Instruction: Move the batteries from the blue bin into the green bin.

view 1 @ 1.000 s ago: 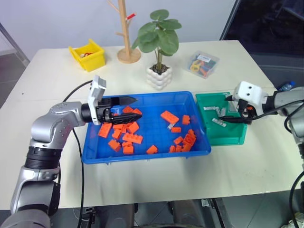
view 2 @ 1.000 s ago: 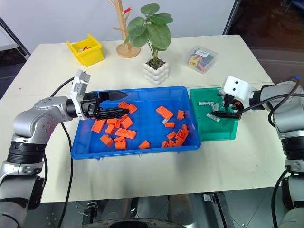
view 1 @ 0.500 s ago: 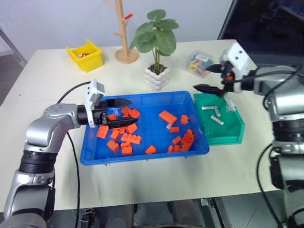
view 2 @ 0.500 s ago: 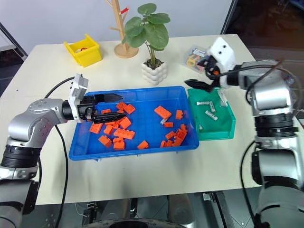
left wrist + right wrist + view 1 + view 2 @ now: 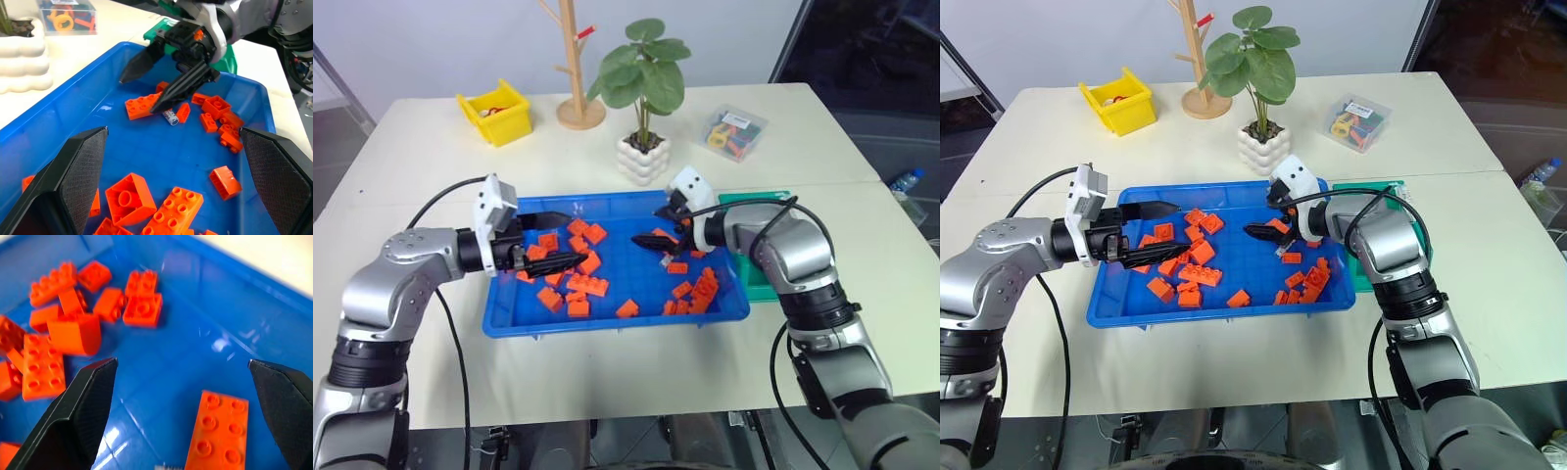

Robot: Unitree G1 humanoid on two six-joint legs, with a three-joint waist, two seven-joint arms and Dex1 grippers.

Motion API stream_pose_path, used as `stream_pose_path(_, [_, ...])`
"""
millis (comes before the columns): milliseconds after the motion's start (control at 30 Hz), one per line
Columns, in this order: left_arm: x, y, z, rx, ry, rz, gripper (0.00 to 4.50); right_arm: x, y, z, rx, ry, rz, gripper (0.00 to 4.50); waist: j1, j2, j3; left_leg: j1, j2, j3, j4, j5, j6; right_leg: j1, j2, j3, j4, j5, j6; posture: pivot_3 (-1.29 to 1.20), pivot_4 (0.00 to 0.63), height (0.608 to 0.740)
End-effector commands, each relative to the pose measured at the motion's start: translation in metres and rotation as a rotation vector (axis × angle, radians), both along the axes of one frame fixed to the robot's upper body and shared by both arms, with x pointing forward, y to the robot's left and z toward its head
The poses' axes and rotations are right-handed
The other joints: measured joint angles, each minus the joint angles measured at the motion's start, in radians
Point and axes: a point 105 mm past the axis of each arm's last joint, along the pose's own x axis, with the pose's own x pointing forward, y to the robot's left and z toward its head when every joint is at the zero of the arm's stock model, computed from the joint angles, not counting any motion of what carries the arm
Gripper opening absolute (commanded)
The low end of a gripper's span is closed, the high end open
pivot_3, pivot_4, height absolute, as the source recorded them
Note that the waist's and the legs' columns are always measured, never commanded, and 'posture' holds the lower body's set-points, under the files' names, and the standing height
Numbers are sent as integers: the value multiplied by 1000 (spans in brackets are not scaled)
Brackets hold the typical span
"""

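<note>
Black right end effector (image 5: pixel 660 224) spread wide over a battery (image 5: pixel 170 116) among orange bricks (image 5: pixel 588 285) in the blue bin (image 5: pixel 607 326), left end effector (image 5: pixel 553 241) spread at the bin's left end, green bin (image 5: pixel 756 285) beside, cream tabletop (image 5: pixel 862 294).

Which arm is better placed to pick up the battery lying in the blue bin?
Right. The right gripper hangs open directly over the battery; the left gripper is across the blue bin among bricks.

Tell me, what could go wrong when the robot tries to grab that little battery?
The battery lies squeezed between orange bricks, so the open right gripper could pinch a brick instead, or knock the battery away. The open left gripper also hangs over the blue bin, so the arms might bump.
</note>
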Motion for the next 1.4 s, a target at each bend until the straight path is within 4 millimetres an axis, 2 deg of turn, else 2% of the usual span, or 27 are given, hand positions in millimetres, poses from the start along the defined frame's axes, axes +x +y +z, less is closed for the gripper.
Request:
stream_pose_path(33, [-4,-1,11,-17,-46,1,4500,0,-2,4,-42,-35,3,4388,0,0,0,0,0,0,0,0,0,0,0,0,0,0,0,0,150,740])
stream_pose_path(300, [-7,-4,8,-37,-47,15,4500,0,-14,-10,-122,-8,-7,4388,0,0,0,0,0,0,0,0,0,0,0,0,0,0,0,0,150,740])
stream_pose_path(533, [-6,-5,8,-43,-59,30,4500,-2,-15,-26,-161,25,14,4388,0,0,0,0,0,0,0,0,0,0,0,0,0,0,0,0,150,740])
stream_pose_path(633, [-6,-5,7,-44,-63,38,4500,2,-13,-22,-148,18,11,3531,0,0,0,0,0,0,0,0,0,0,0,0,0,0,0,0,150,740])
stream_pose_path(767, [-7,-2,7,-45,-64,50,4500,6,-15,-21,-153,11,-2,1534,0,0,0,0,0,0,0,0,0,0,0,0,0,0,0,0,150,740])
stream_pose_path(800, [-7,-2,7,-45,-64,52,4500,6,-15,-21,-154,11,-2,1212,1,0,0,0,0,0,0,0,0,0,0,0,0,0,0,0,150,740])
stream_pose_path(967, [-6,-1,7,-47,-63,60,4500,9,-16,-17,-148,-2,-12,1241,1,0,0,0,0,0,0,0,0,1,0,0,-1,0,0,0,150,740])
stream_pose_path(1067, [-6,0,8,-50,-63,63,4500,13,-11,-3,-123,-40,-8,1241,0,0,0,0,0,0,0,0,0,1,0,0,0,0,0,0,150,740])
stream_pose_path(1133, [-5,1,9,-50,-62,63,4500,14,1,14,-85,-73,17,1241,-2,0,0,0,0,0,0,0,0,1,0,0,0,0,0,0,150,740])
stream_pose_path(1233, [-5,4,11,-45,-64,64,4500,5,27,33,-37,-121,122,1241,-4,0,0,0,0,0,0,0,0,0,0,0,0,0,0,0,150,740])
stream_pose_path(1333, [-4,7,13,-40,-67,71,4500,-10,53,37,18,-119,214,1241,-3,0,0,0,1,0,-1,0,0,0,1,0,0,0,0,0,150,740])
stream_pose_path(1400, [-4,8,13,-38,-69,76,4500,-16,65,32,39,-112,242,1241,-2,0,0,0,1,0,-1,0,0,0,1,0,0,0,0,0,150,740])
